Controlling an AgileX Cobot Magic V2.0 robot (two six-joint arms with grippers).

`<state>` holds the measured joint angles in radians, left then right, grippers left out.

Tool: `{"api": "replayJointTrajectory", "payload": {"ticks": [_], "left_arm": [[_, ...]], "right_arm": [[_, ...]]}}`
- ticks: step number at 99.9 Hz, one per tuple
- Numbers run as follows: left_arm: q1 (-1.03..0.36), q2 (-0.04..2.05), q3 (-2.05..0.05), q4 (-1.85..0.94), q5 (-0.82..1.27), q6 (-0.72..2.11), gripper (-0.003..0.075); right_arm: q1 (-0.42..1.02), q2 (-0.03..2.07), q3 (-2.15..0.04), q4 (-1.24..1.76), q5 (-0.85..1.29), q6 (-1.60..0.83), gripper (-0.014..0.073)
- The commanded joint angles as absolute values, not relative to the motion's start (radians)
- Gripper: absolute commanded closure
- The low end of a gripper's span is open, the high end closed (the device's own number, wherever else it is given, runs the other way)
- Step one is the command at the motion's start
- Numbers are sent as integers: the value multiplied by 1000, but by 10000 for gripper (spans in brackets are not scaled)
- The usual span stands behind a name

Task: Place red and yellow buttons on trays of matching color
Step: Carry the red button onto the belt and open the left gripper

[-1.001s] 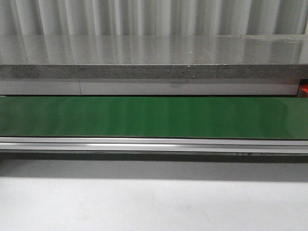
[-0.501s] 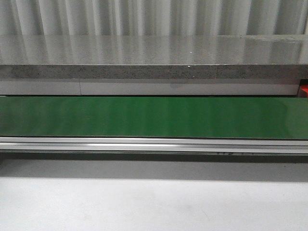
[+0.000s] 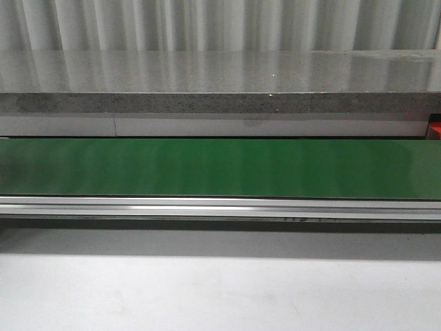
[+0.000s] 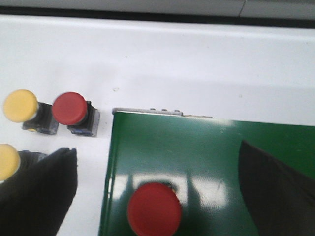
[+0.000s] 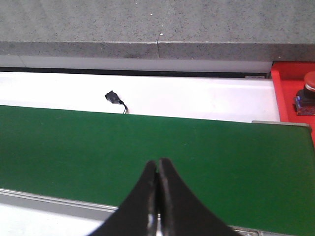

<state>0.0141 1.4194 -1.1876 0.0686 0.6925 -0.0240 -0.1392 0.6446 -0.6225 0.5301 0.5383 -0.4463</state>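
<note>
Green belt (image 4: 206, 162) end: red button (image 4: 154, 209) between left pincer (image 4: 157, 196) fingers.

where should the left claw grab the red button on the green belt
Grip the red button around the body under its round cap, coming straight down. It stands upright on the green belt, cap facing the camera, between the left claw's spread fingers.

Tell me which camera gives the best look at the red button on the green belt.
The left wrist view: the red button sits on the green belt between the open left pincer fingers, cap facing the camera. The front view shows only bare belt, no button. The right wrist view shows belt and a different red button in the red tray.
</note>
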Motion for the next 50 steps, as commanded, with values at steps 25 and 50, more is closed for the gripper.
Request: {"api": "replayJointTrajectory", "payload": {"ticks": [25,50], "left_arm": [[243,1431,-1173,69,650,-59,100],[370,1554,-1162,57,626,-59,101]], "right_arm": [[-138,642,-648,544,483,-454,662],[-138,642,-648,544,483,-454,662]]}}
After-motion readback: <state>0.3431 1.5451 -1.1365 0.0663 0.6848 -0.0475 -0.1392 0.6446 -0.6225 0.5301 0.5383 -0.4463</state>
